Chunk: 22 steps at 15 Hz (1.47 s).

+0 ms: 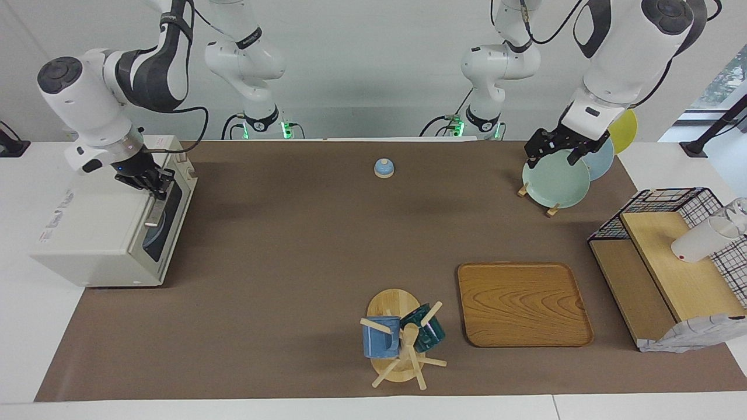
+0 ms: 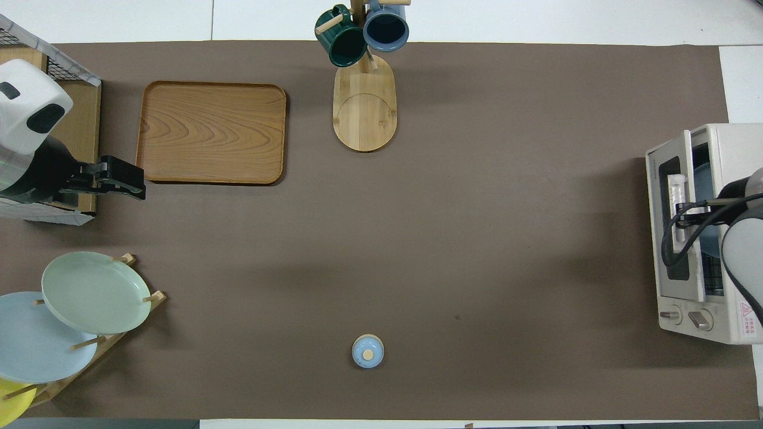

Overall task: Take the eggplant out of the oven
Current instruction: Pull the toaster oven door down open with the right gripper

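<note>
The off-white oven (image 1: 93, 233) stands at the right arm's end of the table; it also shows in the overhead view (image 2: 724, 149). Its dark glass door (image 1: 166, 224) is tilted a little way open at the top. My right gripper (image 1: 154, 185) is shut on the door's metal bar handle (image 1: 152, 214), which also shows in the overhead view (image 2: 678, 202). A blue plate (image 2: 702, 179) shows in the gap. The eggplant is hidden. My left gripper (image 1: 554, 153) hangs open and empty near the plate rack, waiting.
A plate rack with a green plate (image 1: 555, 181) stands near the left arm's base. A black wire basket rack (image 1: 671, 262) stands at that end. A wooden tray (image 1: 522, 303), a mug tree (image 1: 402, 338) and a small blue lid (image 1: 384, 168) stand on the brown mat.
</note>
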{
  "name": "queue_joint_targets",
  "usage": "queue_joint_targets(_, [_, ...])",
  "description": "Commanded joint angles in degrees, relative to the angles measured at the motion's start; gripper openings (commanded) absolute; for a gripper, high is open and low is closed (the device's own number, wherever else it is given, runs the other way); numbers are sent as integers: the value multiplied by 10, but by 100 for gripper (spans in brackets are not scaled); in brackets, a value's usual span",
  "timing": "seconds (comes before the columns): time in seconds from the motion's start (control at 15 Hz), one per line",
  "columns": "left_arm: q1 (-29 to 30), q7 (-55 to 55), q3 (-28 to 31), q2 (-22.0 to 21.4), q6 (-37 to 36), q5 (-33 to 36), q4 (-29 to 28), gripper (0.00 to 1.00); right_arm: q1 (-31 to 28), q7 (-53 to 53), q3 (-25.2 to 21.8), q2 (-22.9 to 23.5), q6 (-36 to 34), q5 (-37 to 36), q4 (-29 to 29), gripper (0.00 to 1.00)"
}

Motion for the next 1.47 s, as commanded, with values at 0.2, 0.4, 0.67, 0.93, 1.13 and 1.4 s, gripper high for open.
queue_joint_targets(0.2, [10,3,-2,-8,7,-4,-2,100,18,-11,-1,59,144,2,-50,0])
queue_joint_targets(0.4, [10,4,-2,-8,26,-4,-6,100,40,-5,-1,77,193,2,-59,0])
queue_joint_targets(0.67, [10,5,-2,-8,30,-4,-9,100,46,9,-1,94,212,2,-68,0])
queue_joint_targets(0.93, [10,6,-2,-8,38,-4,-9,100,46,29,1,110,228,2,-68,0])
queue_joint_targets(1.13, [10,5,-2,-7,47,-4,-9,100,56,34,1,111,232,3,-73,0])
queue_joint_targets(1.4, [10,3,-2,-8,50,-4,-9,100,52,55,1,123,234,3,-84,0])
